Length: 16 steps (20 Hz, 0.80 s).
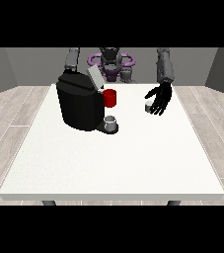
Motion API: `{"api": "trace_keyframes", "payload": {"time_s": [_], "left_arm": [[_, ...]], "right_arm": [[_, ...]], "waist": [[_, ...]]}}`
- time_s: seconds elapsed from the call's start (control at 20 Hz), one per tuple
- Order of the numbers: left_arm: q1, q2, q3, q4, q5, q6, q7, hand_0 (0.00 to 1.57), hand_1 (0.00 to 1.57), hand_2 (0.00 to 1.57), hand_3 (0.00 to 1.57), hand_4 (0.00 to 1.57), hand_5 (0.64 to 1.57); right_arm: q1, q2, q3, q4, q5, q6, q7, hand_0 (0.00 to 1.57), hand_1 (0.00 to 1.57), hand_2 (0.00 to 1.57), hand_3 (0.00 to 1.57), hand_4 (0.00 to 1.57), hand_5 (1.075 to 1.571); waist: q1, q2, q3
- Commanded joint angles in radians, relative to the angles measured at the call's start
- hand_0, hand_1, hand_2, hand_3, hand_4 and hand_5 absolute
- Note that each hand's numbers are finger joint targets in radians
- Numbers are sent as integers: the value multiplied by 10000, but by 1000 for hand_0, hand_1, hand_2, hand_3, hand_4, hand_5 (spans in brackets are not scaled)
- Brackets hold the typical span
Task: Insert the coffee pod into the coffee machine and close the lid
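Right of centre in the frame, the hand at the view's right [160,98] hangs with fingers spread, holding nothing; the coffee pod [147,106] sits on the table [108,163] just at its fingertips. Coffee machine [79,104] stands left, lid [94,77] raised.

A large white table [108,163] stood on a floor of pale grey planks [7,118], and most of its top was bare. On its far left part, as the view showed it, rested a black coffee machine [79,105] with its lid [94,77] tilted up, a red part [110,98] at its front, and a small grey cup [111,121] on its base. A small grey coffee pod [147,106] lay on the far right part, well apart from the machine.
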Motion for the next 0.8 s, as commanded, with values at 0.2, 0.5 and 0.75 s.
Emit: {"api": "trace_keyframes", "payload": {"time_s": [0.2, 0.5, 0.75], "left_arm": [[-307, -455, -827, 673, -1679, 1290, -345, 1038, 1038, 1105, 908, 462, 1571], [-424, 197, -1144, 1689, -2633, 1248, -608, 872, 872, 1024, 880, 339, 1571], [-716, 75, -1430, 1994, -3120, 309, -140, 789, 789, 960, 845, 392, 1571]], "right_arm": [[-287, -135, -199, 770, -340, 186, -156, 0, 0, 0, 0, 0, 1571], [-507, -164, -186, 558, -398, 295, 102, 0, 0, 0, 0, 0, 1571], [183, 144, 49, 1295, -492, -197, -343, 0, 0, 0, 0, 0, 1571]], "waist": [[110, -115, 5], [-213, 169, -1], [32, -617, 5]]}}
